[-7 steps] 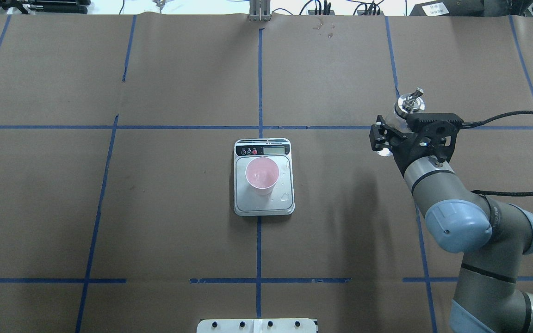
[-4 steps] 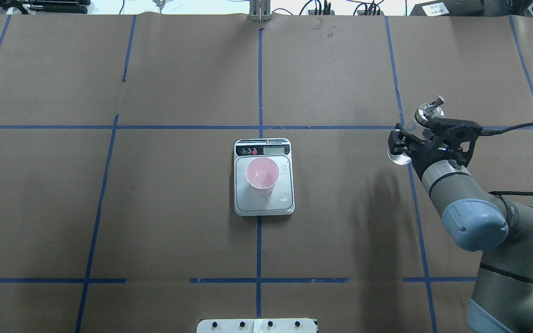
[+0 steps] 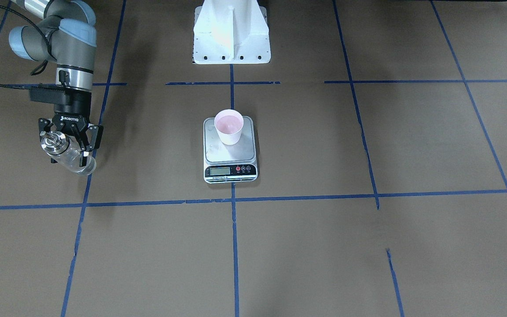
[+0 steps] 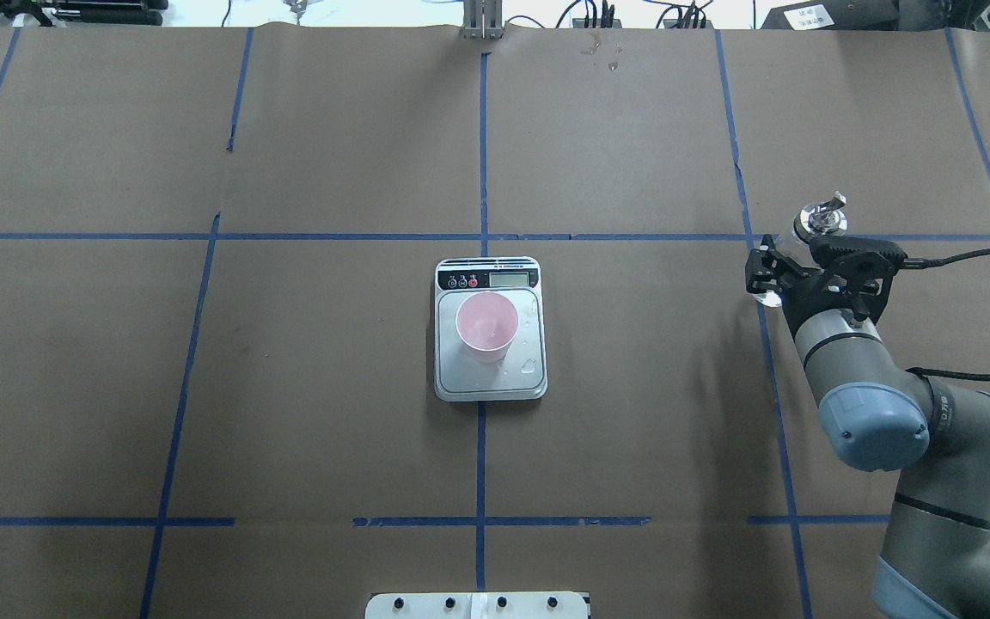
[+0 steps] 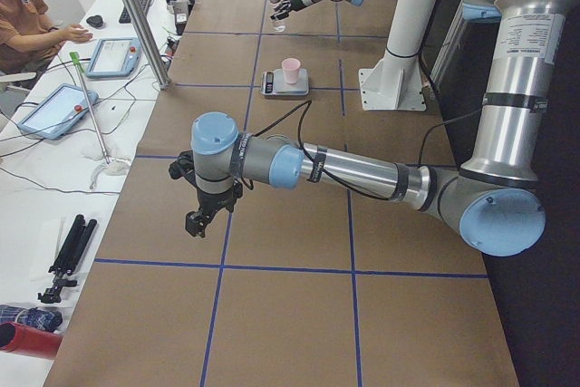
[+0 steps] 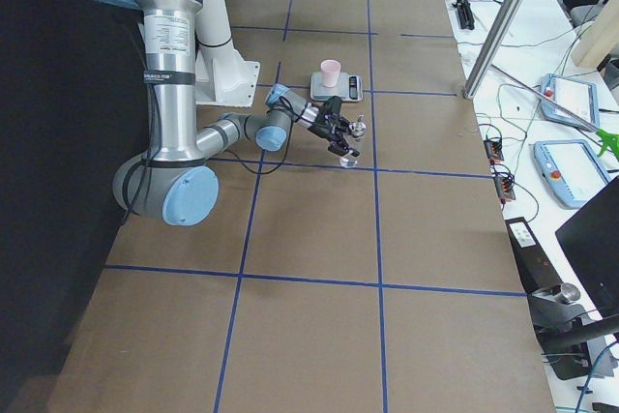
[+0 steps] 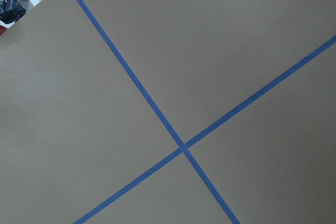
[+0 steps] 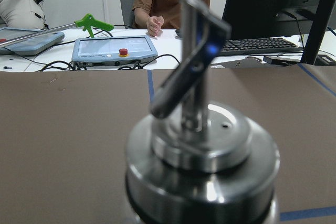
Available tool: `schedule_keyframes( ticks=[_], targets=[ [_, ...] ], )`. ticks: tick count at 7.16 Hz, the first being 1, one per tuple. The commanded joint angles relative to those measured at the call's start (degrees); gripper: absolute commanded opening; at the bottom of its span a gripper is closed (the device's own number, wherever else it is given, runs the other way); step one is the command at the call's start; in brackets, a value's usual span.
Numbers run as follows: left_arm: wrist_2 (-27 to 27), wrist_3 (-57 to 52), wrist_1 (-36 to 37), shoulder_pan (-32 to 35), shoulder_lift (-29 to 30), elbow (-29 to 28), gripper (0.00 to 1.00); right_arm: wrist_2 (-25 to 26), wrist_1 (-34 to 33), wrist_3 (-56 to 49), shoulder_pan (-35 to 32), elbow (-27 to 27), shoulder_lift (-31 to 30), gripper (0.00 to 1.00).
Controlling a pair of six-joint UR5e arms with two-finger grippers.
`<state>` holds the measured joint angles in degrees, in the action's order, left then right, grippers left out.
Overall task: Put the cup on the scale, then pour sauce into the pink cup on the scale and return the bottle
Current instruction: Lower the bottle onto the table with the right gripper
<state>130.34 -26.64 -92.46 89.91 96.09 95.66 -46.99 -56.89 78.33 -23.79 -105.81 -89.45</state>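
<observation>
tabletop (image 4: 332, 155) lies under my right tool (image 3: 71, 152); i can't tell if the bottle base touches it. the scale (image 4: 452, 378) is well apart to the tool's left, with the cup (image 4: 486, 325) upright on it. right tool is clamped on the bottle (image 3: 79, 164), held about upright, spout cap pointing up. left tool (image 5: 201, 215) is far off; apart or together, cannot tell. risk: if i let go too soon, it tips, rolls, and sauce leaks from the spout.

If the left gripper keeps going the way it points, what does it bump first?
Probably the brown paper-covered table, near a crossing of blue tape lines. The left gripper points down with nothing visible beneath.
</observation>
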Motion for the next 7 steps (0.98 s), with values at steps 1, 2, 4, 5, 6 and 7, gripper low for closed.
schedule_keyframes(
  ticks=[1,2,4,5,6,7],
  targets=[
    [0.0,0.01,0.0,0.0,0.07,-0.04,1.0,0.23,0.02,0.51,1.02,0.16,0.15,0.0],
    [0.0,0.01,0.0,0.0,-0.02,-0.04,1.0,0.93,-0.06,0.51,1.72,0.25,0.07,0.0],
    [0.0,0.01,0.0,0.0,-0.02,-0.04,1.0,1.02,-0.06,0.51,2.08,0.43,0.07,0.0],
    [-0.09,0.01,0.0,0.0,-0.02,-0.04,1.0,0.94,-0.15,0.42,2.34,0.51,0.07,0.0],
    [0.0,0.01,0.0,0.0,-0.02,-0.04,1.0,0.94,-0.15,0.42,2.43,0.51,-0.02,0.0],
    [0.0,0.01,-0.09,0.0,-0.02,-0.04,1.0,0.94,-0.15,0.42,2.43,0.51,-0.19,0.0]
  ],
)
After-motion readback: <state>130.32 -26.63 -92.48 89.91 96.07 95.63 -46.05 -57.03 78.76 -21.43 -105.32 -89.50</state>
